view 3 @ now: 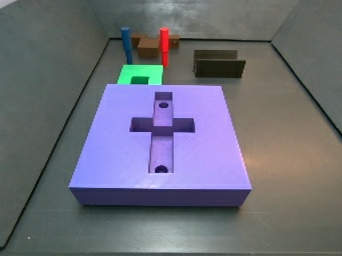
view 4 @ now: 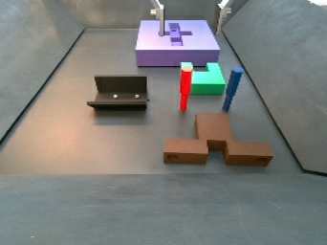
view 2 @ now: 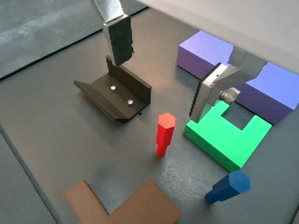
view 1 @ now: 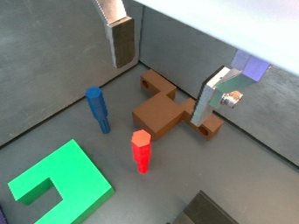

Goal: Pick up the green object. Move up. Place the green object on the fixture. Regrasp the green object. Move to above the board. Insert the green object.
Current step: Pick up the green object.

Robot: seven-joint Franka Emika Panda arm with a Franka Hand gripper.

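Observation:
The green object (view 2: 228, 136) is a bright green U-shaped piece lying flat on the floor against the end of the purple board (view 3: 201, 140), as both side views show (view 3: 139, 75) (view 4: 205, 78). It also shows in a wrist view (view 1: 59, 184). The fixture (view 2: 114, 92) stands apart on the floor, seen in both side views (view 3: 218, 64) (view 4: 120, 93). My gripper (view 2: 162, 86) hangs high above the floor, open and empty, with nothing between its fingers (view 1: 117, 39). Only its fingertips show in a side view (view 4: 159, 10).
A red peg (view 2: 165, 134) and a blue peg (view 2: 228, 186) stand upright next to the green object. A brown stepped block (view 1: 163, 109) lies on the floor beyond them, also seen in a side view (view 4: 217, 142). Grey walls enclose the floor.

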